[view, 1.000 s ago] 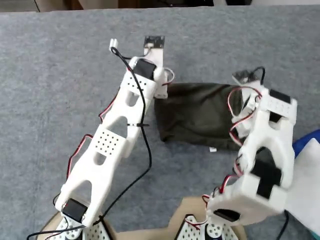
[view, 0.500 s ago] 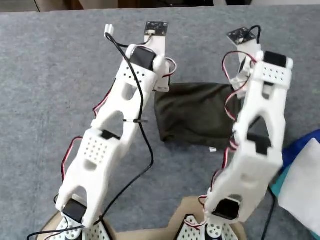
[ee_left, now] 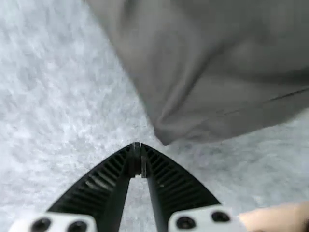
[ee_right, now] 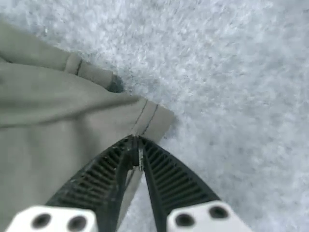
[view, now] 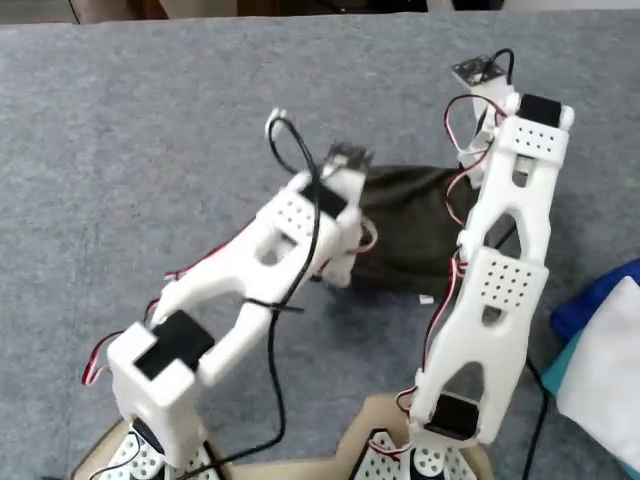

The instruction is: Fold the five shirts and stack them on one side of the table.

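Observation:
A dark olive shirt [view: 410, 225], folded to a rough rectangle, lies on the grey felt table [view: 140, 150] right of centre. My left gripper [view: 338, 272] hangs over its near left corner. In the left wrist view that gripper [ee_left: 136, 164] is shut and empty above bare felt, a little short of the shirt's corner [ee_left: 166, 137]. My right gripper [view: 478, 150] is at the shirt's far right corner. In the right wrist view it [ee_right: 135, 147] is shut, its tips over the stitched hem [ee_right: 149, 116] near that corner. The cloth lies flat there.
A pile of blue, teal and white clothes [view: 600, 350] sits at the table's right edge, beside the right arm's base. Both arm bases stand on a tan board [view: 385, 415] at the near edge. Open felt stretches left and behind.
The left arm has swung back from beyond the shirt's far left corner to its near left corner. The right arm has stretched out to the far right corner.

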### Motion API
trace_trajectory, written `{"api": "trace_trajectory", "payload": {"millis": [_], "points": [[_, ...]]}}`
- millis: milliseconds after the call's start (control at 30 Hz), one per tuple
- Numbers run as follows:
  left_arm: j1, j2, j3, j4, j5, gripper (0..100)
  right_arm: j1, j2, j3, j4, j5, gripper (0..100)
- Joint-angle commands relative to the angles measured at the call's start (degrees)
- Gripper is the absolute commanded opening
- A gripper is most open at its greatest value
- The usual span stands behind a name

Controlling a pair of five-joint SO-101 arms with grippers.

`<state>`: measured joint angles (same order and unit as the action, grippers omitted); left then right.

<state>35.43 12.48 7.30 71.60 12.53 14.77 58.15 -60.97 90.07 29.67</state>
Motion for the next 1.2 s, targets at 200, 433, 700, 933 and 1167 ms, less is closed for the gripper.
{"api": "trace_trajectory", "payload": {"millis": [200,433,700,933,1167], "points": [[-0.6,-3.8,14.1,-17.0,3.3,2,-0.5,8.8,-11.1,-1.0,-0.2,0.6],[-7.6,-11.6,5.0,-10.9,3.7,2,-3.1,9.5,-17.6,4.4,0.9,0.6],[-7.6,-13.1,-5.2,-6.9,4.0,2,-3.3,9.6,-17.3,4.7,0.8,0.6],[1.5,-2.2,-3.2,-10.7,7.7,2,-2.4,9.7,-17.3,4.4,-0.3,0.6],[-0.4,8.7,-7.9,-11.1,8.8,2,-1.8,11.2,-17.7,4.6,-0.4,0.6]]}}
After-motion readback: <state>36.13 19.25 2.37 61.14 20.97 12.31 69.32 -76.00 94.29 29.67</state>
